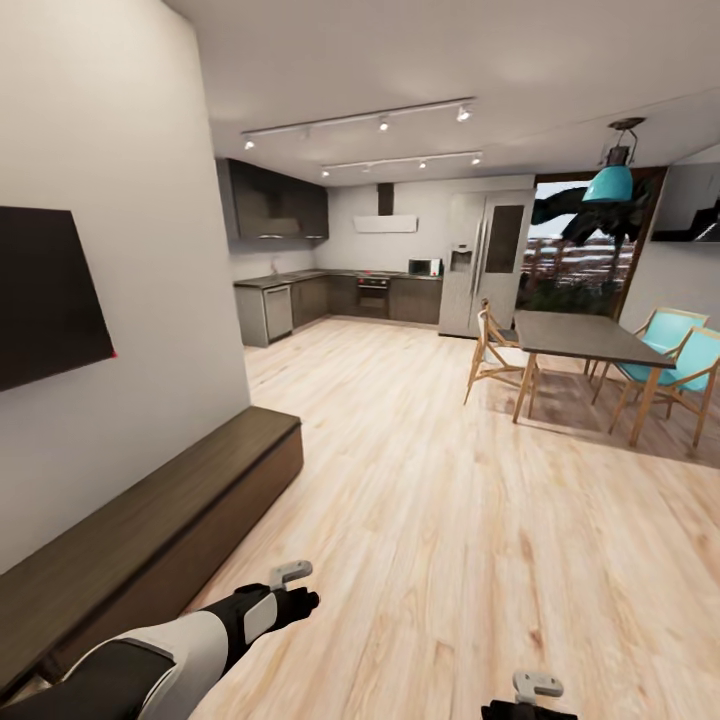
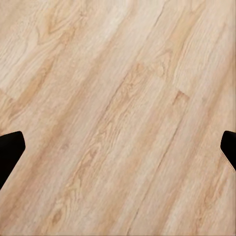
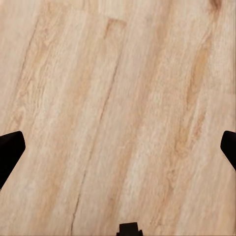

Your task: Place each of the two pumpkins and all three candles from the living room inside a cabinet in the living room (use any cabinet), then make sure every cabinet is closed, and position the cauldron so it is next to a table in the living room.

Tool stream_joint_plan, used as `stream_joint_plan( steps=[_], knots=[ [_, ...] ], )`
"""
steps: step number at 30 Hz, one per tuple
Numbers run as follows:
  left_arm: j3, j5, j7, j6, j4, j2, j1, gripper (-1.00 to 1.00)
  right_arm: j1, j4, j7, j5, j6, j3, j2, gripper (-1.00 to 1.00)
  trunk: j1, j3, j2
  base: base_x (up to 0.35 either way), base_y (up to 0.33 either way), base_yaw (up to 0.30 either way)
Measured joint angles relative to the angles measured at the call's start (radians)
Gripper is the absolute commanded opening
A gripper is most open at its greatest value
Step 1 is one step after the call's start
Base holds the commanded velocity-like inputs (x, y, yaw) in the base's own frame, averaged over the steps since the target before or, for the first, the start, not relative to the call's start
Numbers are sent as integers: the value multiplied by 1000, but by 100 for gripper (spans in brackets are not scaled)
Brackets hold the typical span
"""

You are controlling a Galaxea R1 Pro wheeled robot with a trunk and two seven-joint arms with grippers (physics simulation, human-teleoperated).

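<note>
- Cabinet [image 1: 150, 530], the long low dark brown unit, is standing against the white wall on the robot's left, under the dark wall TV [image 1: 45, 295]; as far as the head view is showing, its flat fronts are lying flush, though the near end is running out of frame and I cannot vouch for it.
- Pumpkins, candles, cauldron and coffee table are not appearing anywhere ahead; the robot is facing across the light plank floor [image 1: 400, 520] toward the kitchen and the dark dining table [image 1: 585, 340] with turquoise chairs [image 1: 690, 365], which is not the table the task is naming.
- Left gripper [image 2: 118, 147] is hanging over bare floorboards, fingers [image 2: 10, 150] spread wide at the two edges of its wrist view and gripping nothing; in the head view it is reaching forward just beside the cabinet's front.
- Right gripper [image 3: 118, 147] is likewise spread wide over bare planks, carrying nothing.
- Judgement: the robot is travelling or searching, not handling; no object is in hand, and how much of the stowing is done cannot be told from here.
- Judgement: the next move is calling for turning the base away from the kitchen side to bring the living-room objects into sight, then approaching one with an open gripper; the cabinet is close enough to serve as the drop point afterwards.
</note>
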Motion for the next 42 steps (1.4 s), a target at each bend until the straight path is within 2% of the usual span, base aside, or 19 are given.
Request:
stream_joint_plan(
  steps=[27, 42],
  knots=[
    [0, 0, 0, 0, 0, 0, 0, 100, 0, 0, 3, 0, -1, 0, 0, 100, 0, 0, 0, 264, -170, -283],
    [0, 0, 0, 0, 1, 0, 0, 100, 1, -1, 3, 0, -1, 0, 0, 100, 0, 0, 0, 327, 34, -294]
  ],
)
